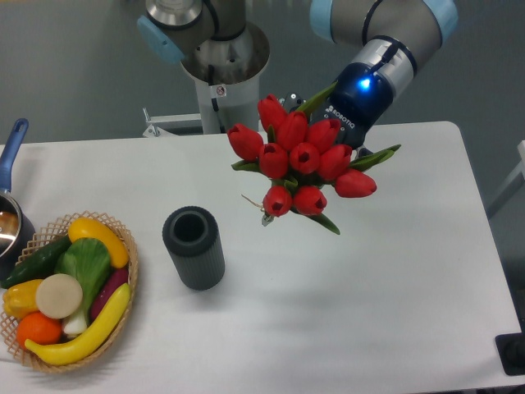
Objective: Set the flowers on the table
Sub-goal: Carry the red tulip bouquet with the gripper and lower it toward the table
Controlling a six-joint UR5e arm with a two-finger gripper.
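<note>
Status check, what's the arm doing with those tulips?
Fingers hidden behind flowers; bunch held in the air above table. Not yet set down. Vase stands left of it; open tabletop below.

The end effector point(328, 135) is hidden behind the tulips point(299, 164), so its fingers and their grip cannot be seen; the stems are covered too. Far to its left, a pot point(10, 217) is cut off by the picture's edge.

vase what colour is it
Dark grey, ribbed sides; the vase shows in the fixed camera view.
</note>
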